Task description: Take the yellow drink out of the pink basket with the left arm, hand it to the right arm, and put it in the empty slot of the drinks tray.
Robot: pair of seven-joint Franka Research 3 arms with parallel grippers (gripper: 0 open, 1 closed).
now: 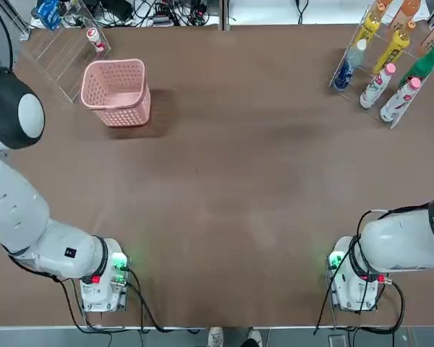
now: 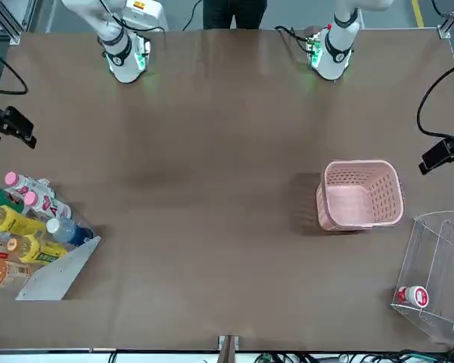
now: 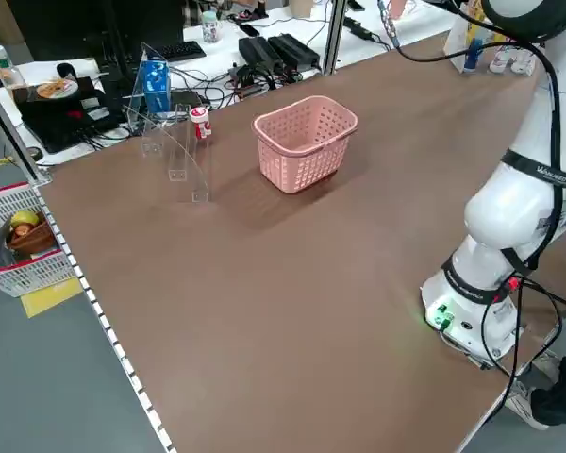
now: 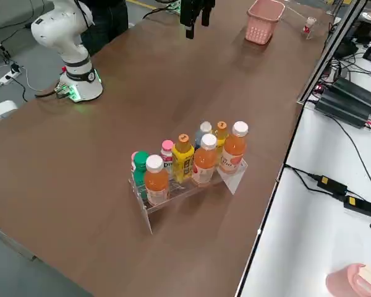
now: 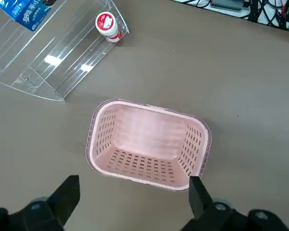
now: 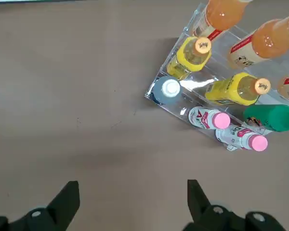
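Basket (image 1: 117,92): pink, upright on the table (image 1: 231,188) at the far left, empty inside as the left wrist view shows (image 5: 147,144).
Yellow drink (image 6: 237,88): already in the tray, lying back in the second row between the orange bottles and the green one; orange-brown cap up. Also seen from overhead (image 1: 391,47).
Tray (image 4: 188,185): clear acrylic rack at the far right of the table, full of bottles, well apart from the basket.
Other bottles: a paler yellow one (image 6: 191,54) in the second row and a blue one (image 6: 166,90) in the front row, two white ones with pink caps (image 6: 209,118), a green one (image 6: 274,117), orange ones (image 6: 220,13) at the back.
Left pincer (image 5: 135,195): open, empty, hanging above the near edge of the basket.
Right pincer (image 6: 131,197): open, empty, hanging over bare table short of the tray.
Clear stand (image 1: 65,54): just behind the basket, holding a small red-and-white bottle (image 1: 95,38) and a blue packet (image 5: 24,10).
Arm bases: at the near table edge, green lights lit.
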